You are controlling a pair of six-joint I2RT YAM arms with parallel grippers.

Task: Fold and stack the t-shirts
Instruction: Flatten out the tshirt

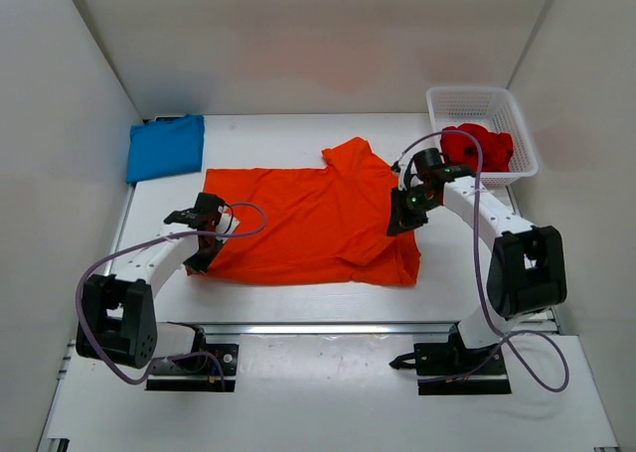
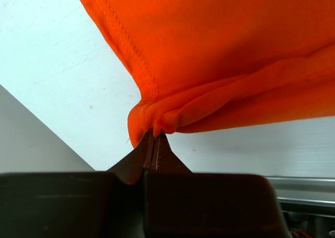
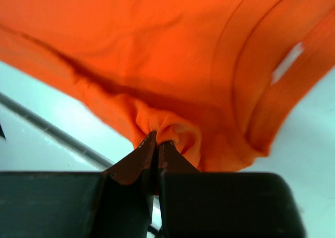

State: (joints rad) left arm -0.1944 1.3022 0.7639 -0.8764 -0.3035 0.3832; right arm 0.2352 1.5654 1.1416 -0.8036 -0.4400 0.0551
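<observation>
While the left gripper (image 2: pixel 155 139) and right gripper (image 3: pixel 157 140) pinch opposite ends of the soft orange cloth t-shirt (image 1: pixel 318 224), folding seems in hand. Next, both should probably lift together.

White table (image 1: pixel 278 139), plain white walls (image 1: pixel 318 35)

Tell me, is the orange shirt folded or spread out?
Spread out: the orange shirt lies wide across the table, one sleeve sticking out; left gripper and right gripper each pinch its edge.
</observation>
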